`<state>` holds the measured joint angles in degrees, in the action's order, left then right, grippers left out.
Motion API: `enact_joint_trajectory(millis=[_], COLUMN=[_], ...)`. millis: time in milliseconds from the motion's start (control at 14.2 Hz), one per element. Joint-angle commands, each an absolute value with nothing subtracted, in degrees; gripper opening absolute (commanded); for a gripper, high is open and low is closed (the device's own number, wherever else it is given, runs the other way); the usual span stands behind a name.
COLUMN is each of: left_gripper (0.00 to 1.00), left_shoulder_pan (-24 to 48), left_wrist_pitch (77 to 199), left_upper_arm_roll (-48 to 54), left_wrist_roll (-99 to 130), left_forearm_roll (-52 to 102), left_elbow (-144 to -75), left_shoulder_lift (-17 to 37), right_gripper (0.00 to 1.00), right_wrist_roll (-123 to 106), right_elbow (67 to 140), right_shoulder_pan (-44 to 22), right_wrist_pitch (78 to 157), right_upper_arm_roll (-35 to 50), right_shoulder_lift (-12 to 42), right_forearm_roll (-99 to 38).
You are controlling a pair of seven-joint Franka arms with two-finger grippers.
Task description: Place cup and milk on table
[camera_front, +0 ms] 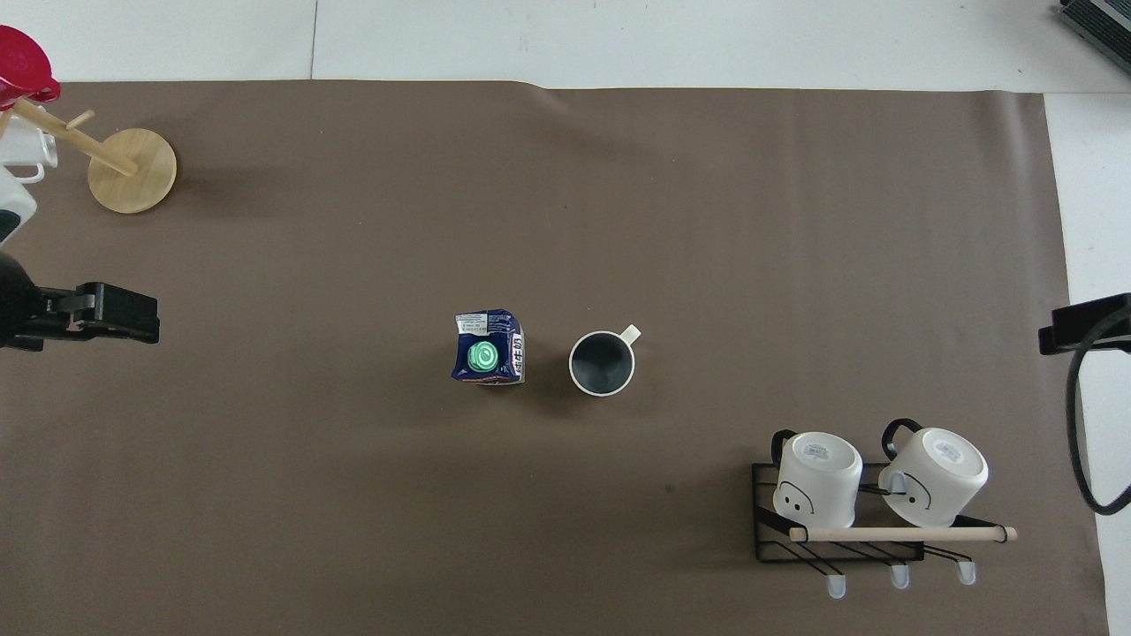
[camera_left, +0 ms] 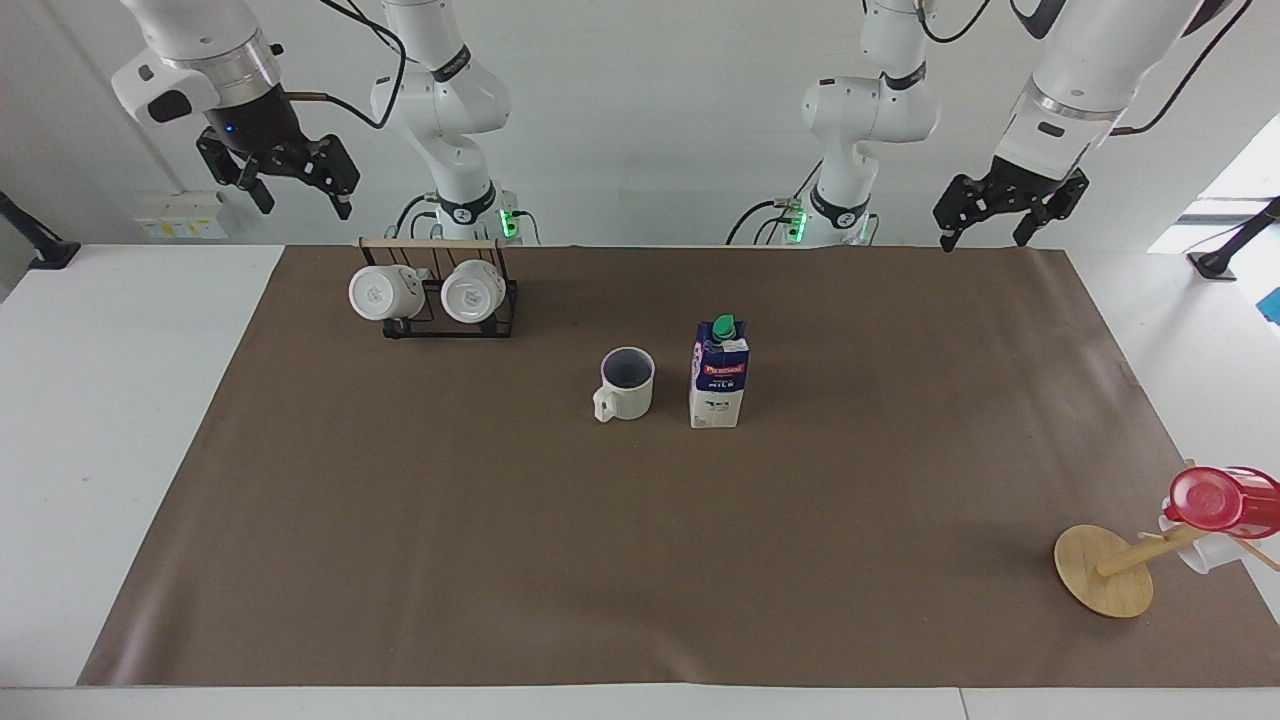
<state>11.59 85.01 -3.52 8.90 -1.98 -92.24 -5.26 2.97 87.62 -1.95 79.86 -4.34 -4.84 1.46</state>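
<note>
Cup (camera_left: 627, 383) and milk (camera_left: 719, 373) upright on table (camera_left: 400, 520), well below both spread, empty grippers, left (camera_left: 1005, 211), right (camera_left: 293, 183); placing seemingly finished, only waiting next.

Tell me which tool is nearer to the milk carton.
Left. The left tool is raised over the table edge at its own end, closer to the milk carton. The right tool is raised past the mug rack, further off.

Bright, even, diffuse light from above. Soft short shadows by the milk (camera_left: 719, 374) and cup (camera_left: 626, 384). Mild sheen on the brown sheet (camera_left: 640, 560) toward its edges. Daylight patch at the left arm's end. Both views sharp.
</note>
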Motion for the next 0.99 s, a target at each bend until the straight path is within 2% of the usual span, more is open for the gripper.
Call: enact_joint_trajectory(millis=[0, 917], left_gripper=[1.0, 1.0], left_shoulder_pan=[10.2, 9.76], left_wrist_pitch=[84.11, 84.73], left_upper_arm_roll=[-3.52, -3.52], left_wrist_roll=[6.34, 2.2], left_forearm_roll=[-1.05, 1.49], left_elbow=[-91.85, -92.11], left_shoulder_lift=[-5.62, -5.62], right_gripper=[1.0, 1.0], right_wrist_roll=[2.81, 2.81], right_elbow=[87.36, 87.36], right_shoulder_pan=[-1.49, -1.49], right_wrist_pitch=[79.63, 79.63], right_upper_arm_roll=[-4.13, -4.04], right_shoulder_lift=[-5.1, -5.1], right_forearm_roll=[1.05, 1.05])
